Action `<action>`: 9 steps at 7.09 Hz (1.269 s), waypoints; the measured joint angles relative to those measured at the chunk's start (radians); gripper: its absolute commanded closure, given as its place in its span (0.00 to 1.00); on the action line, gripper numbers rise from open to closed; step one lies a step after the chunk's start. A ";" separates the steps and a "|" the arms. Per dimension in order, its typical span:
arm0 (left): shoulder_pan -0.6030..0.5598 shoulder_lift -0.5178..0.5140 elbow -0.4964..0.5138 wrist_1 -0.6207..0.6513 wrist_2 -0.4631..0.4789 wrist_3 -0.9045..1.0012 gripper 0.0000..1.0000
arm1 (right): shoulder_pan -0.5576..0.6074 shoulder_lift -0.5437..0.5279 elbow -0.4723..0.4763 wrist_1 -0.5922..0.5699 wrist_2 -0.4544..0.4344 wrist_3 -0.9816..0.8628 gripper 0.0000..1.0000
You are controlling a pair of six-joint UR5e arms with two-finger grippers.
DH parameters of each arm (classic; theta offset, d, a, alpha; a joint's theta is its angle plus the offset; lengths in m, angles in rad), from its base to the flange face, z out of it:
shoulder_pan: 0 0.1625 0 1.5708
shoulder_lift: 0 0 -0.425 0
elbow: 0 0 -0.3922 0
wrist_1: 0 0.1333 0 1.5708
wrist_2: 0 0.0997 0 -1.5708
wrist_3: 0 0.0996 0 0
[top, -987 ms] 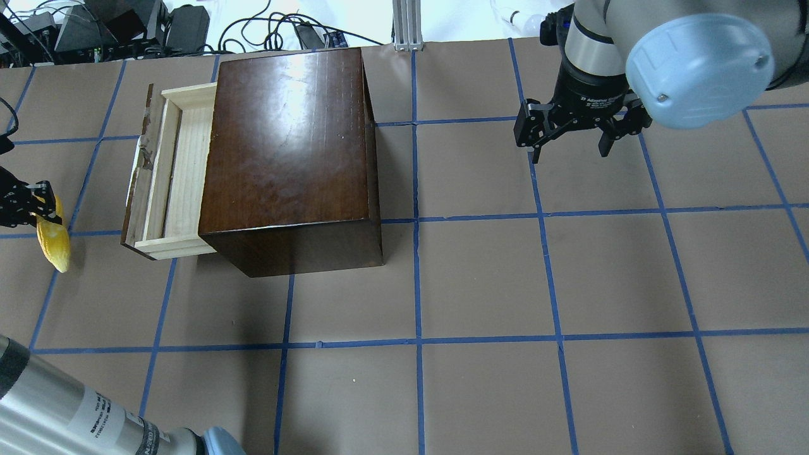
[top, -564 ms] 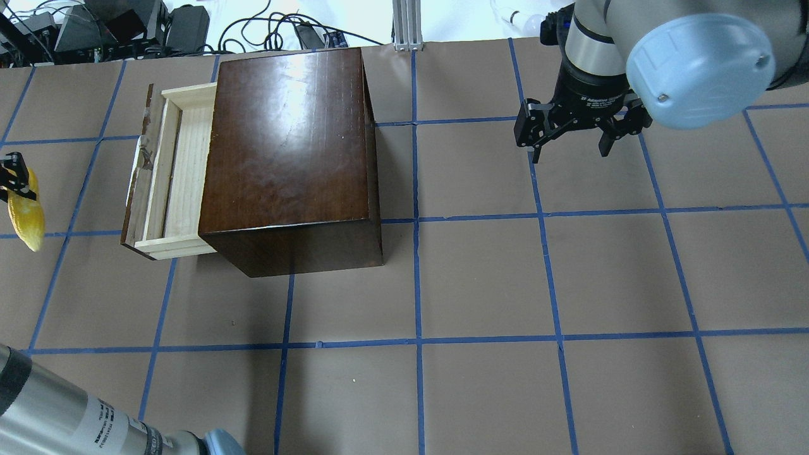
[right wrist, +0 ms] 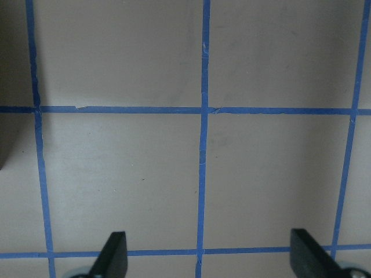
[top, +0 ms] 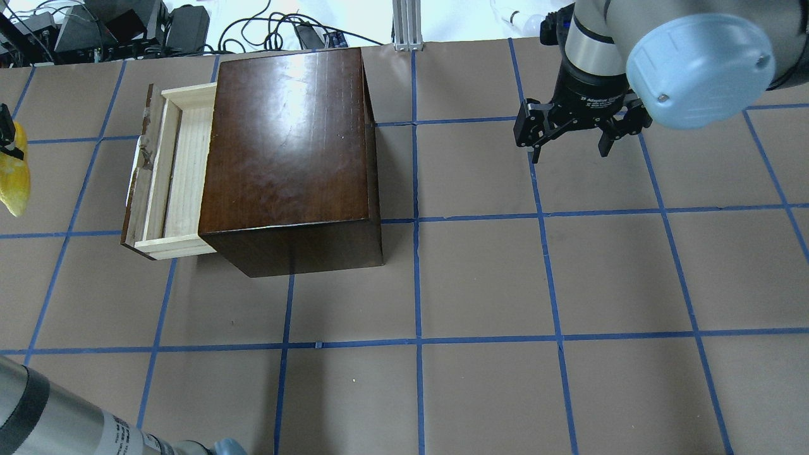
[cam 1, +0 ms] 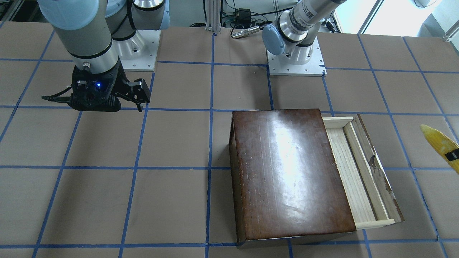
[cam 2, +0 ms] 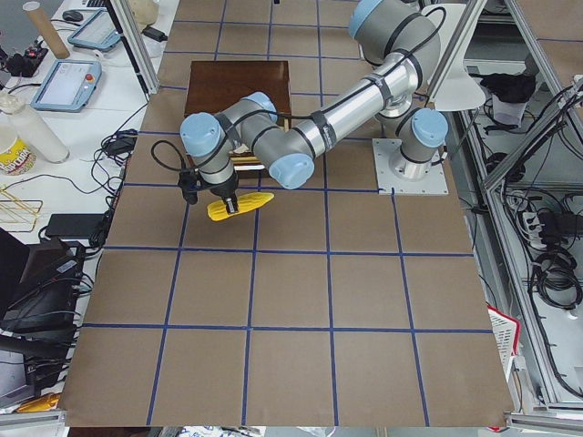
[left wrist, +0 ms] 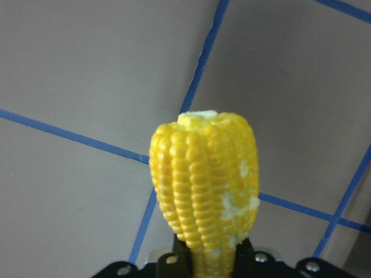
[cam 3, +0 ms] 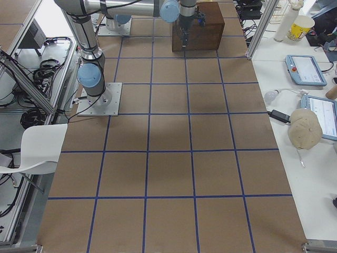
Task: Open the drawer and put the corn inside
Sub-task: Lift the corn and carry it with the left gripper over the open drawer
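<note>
The drawer (top: 177, 180) stands pulled partway out of the glossy dark brown box (top: 291, 139). Its chipped dark front panel faces the robot's left side, and its pale wood floor is showing. The box sits on the brown desk (top: 480, 284), which is marked with a grid of blue tape.

The corn (top: 14, 183) is not in the drawer. It is clamped in the left gripper (cam 2: 230, 202) and held above the desk, out beyond the drawer front and well apart from it. In the left wrist view the cob juts out from between the two fingers (left wrist: 181, 250), which are closed tight around it.

The left arm reaches outward, with its wrist pointing down. The right gripper (top: 569, 150) hangs pointing down over bare desk on the box's far side, well apart from it, with its fingers spread wide and holding nothing.
</note>
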 measured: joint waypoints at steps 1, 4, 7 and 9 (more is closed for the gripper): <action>-0.048 0.026 0.002 -0.018 0.026 -0.003 1.00 | 0.000 0.000 0.000 0.000 0.000 0.000 0.00; -0.195 0.092 0.001 -0.093 0.053 -0.047 1.00 | 0.000 0.001 0.000 0.001 0.002 0.000 0.00; -0.333 0.108 -0.024 -0.117 0.050 -0.094 1.00 | 0.000 0.001 0.000 0.001 0.002 0.000 0.00; -0.365 0.106 -0.084 -0.105 0.042 -0.099 1.00 | 0.000 0.001 0.000 0.001 0.001 0.000 0.00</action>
